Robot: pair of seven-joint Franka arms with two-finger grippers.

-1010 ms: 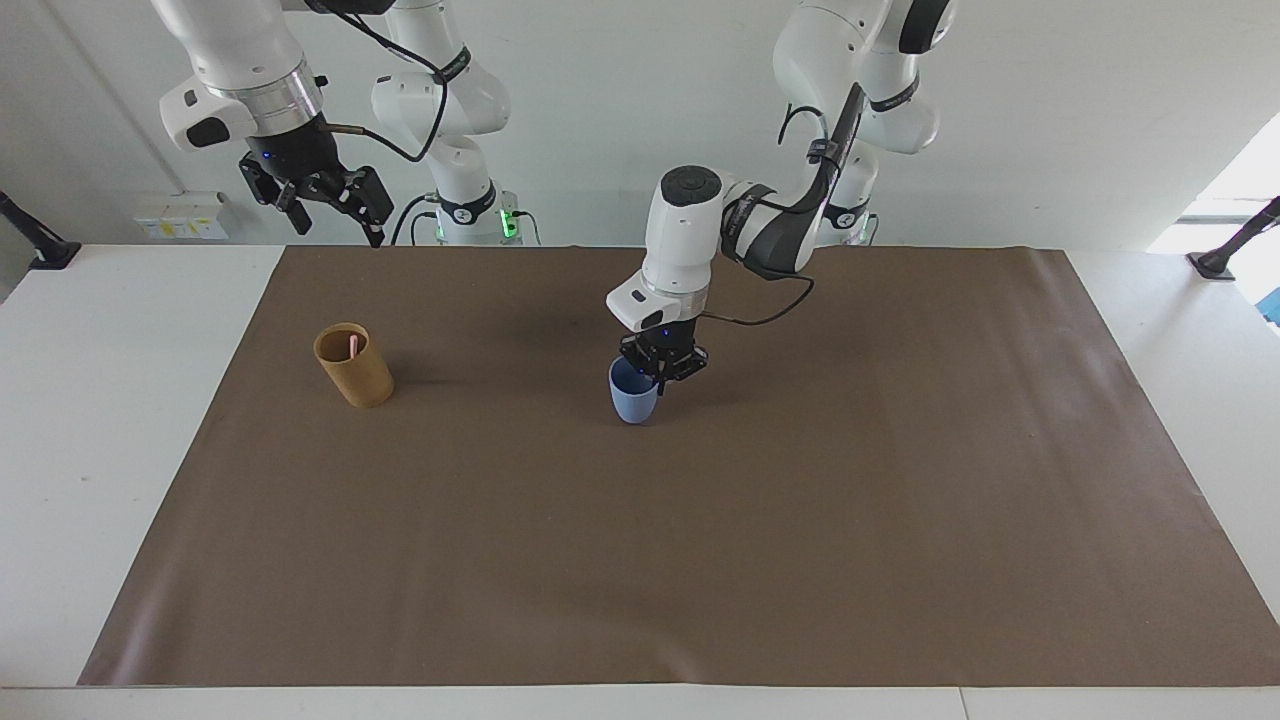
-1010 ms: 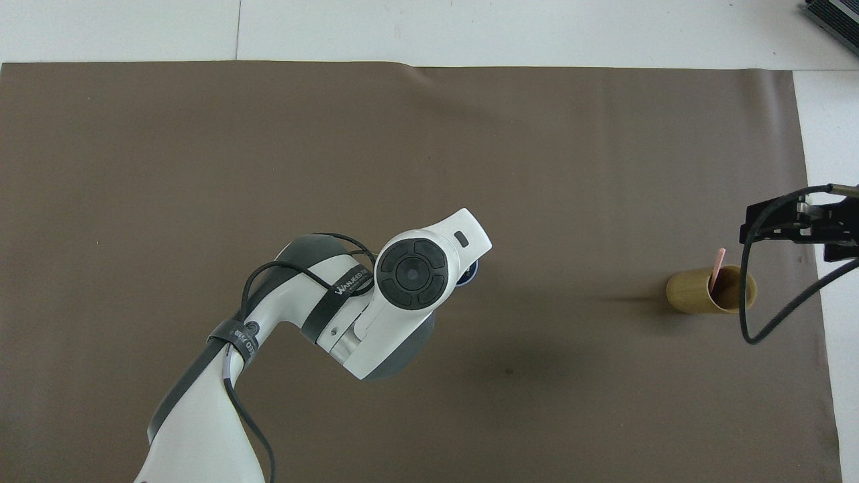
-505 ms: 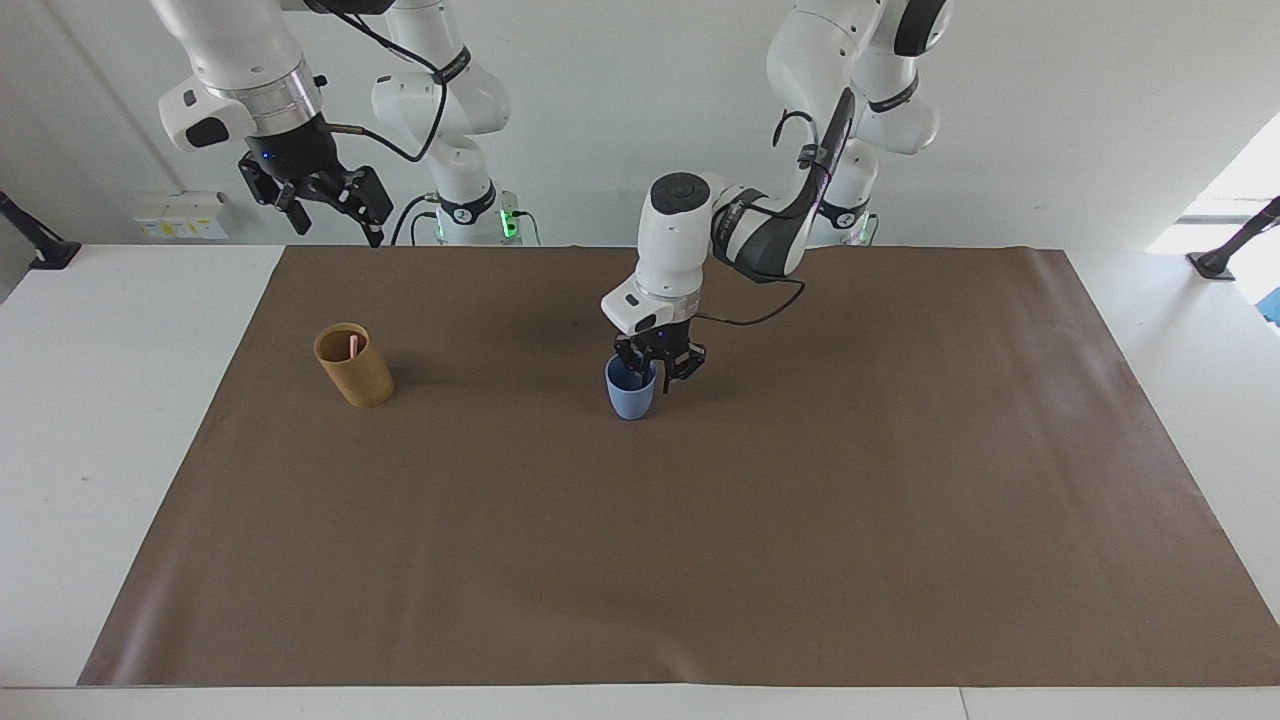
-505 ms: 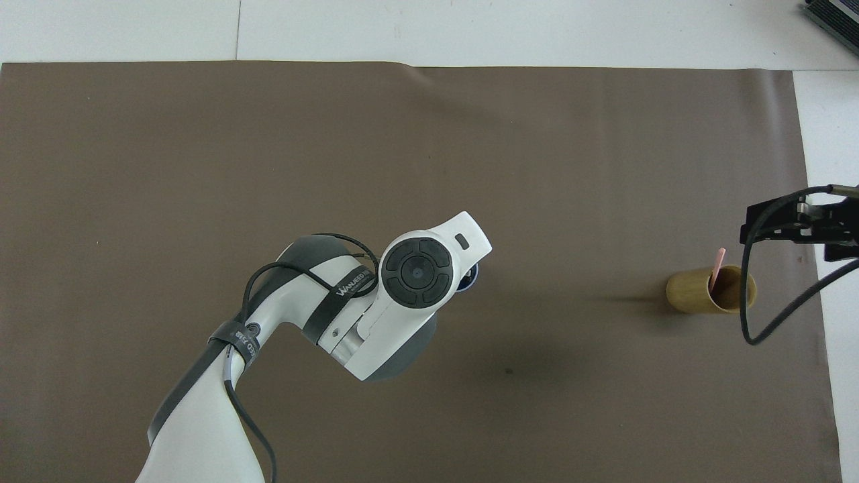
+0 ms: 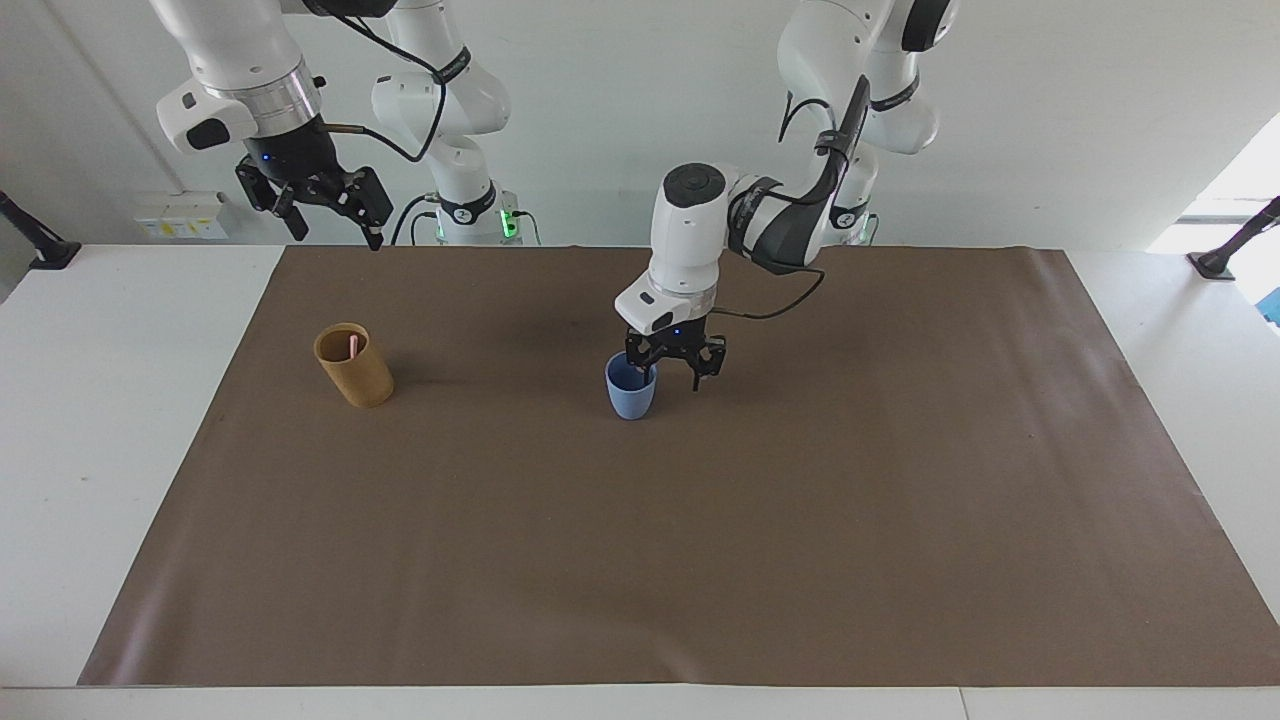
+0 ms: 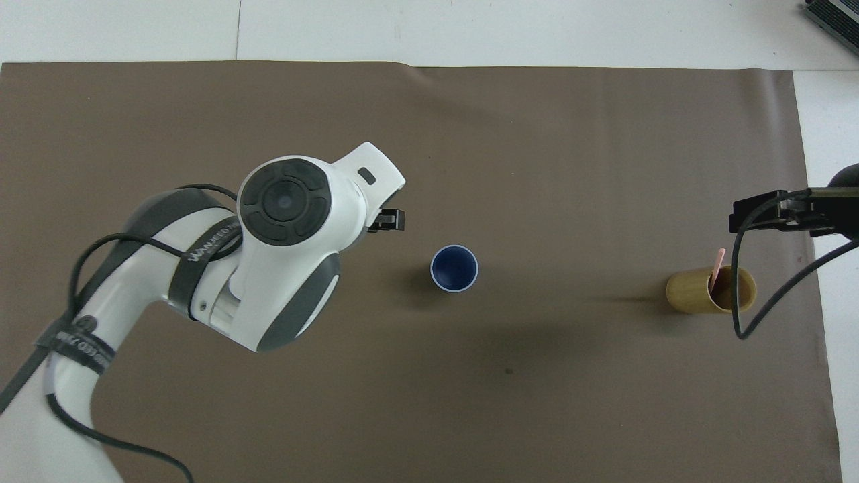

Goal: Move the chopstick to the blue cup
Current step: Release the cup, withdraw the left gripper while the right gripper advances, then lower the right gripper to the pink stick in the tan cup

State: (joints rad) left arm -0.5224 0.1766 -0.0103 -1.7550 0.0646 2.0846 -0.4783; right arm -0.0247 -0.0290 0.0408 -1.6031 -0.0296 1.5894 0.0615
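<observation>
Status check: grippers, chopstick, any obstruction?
Left gripper open beside blue cup. Right gripper open, raised, waiting. Chopstick in tan cup. Nothing in the way.

— What do you have around the bench?

— You have a white table (image 5: 120, 420) with a seam running across it near the edge farthest from the robots. On it, one brown mat (image 5: 700, 560), large, matte, slightly rippled along the edge away from the robots.

— Walls?

— One plain white wall (image 5: 1050, 120), evenly lit. You will find a white outlet strip (image 5: 180, 215) low on it, toward the right arm's end.

— Fixtures?

— Two black clamp mounts (image 5: 40, 245), one at each table corner by the wall.

— Light?

— Bright daylight from a window (image 5: 1235, 190) at the left arm's end. Soft shadows on the mat.
</observation>
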